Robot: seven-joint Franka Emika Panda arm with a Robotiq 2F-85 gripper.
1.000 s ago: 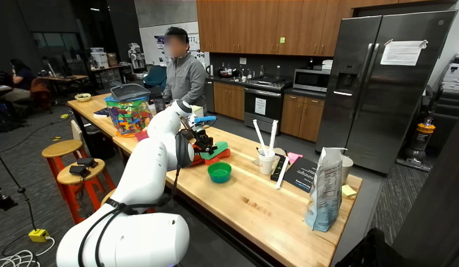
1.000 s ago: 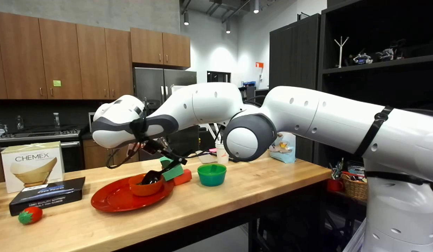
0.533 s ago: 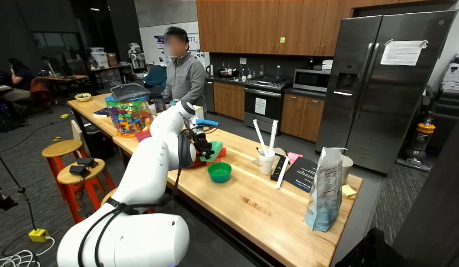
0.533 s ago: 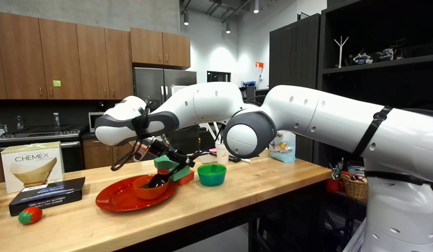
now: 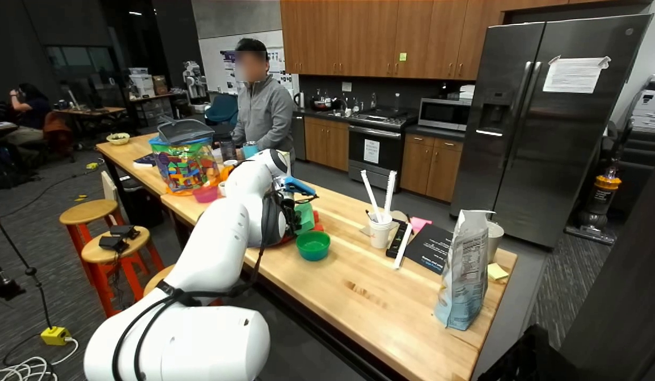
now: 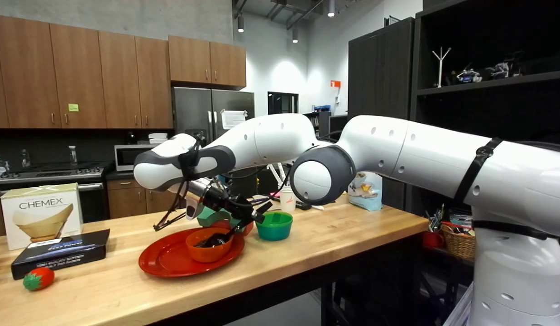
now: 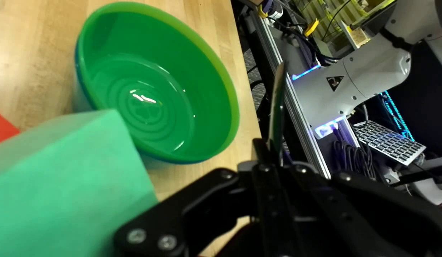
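Observation:
My gripper (image 6: 258,215) is shut on the thin dark handle of a black spoon (image 6: 214,241); the handle also rises from the jaws (image 7: 269,153) in the wrist view (image 7: 278,103). The spoon's head rests inside an orange bowl (image 6: 209,252) on a red plate (image 6: 164,265). A green block (image 6: 212,217) and a red block (image 6: 249,227) lie just behind. The green block (image 7: 63,185) is close beside the gripper in the wrist view. A green bowl (image 6: 274,231) stands near the gripper, also in the wrist view (image 7: 217,67). The arm hides most of the plate in an exterior view.
A CHEMEX box (image 6: 42,215), black box (image 6: 62,253) and toy strawberry (image 6: 39,278) are on the table (image 5: 353,317). A white cup with sticks (image 5: 380,233), black folder (image 5: 430,247) and bag (image 5: 465,275) stand farther along. A person (image 5: 263,106) stands behind the table.
The gripper with the spoon has moved toward the green bowl. The orange bowl and red plate have slid the same way. The green and red blocks have shifted slightly.

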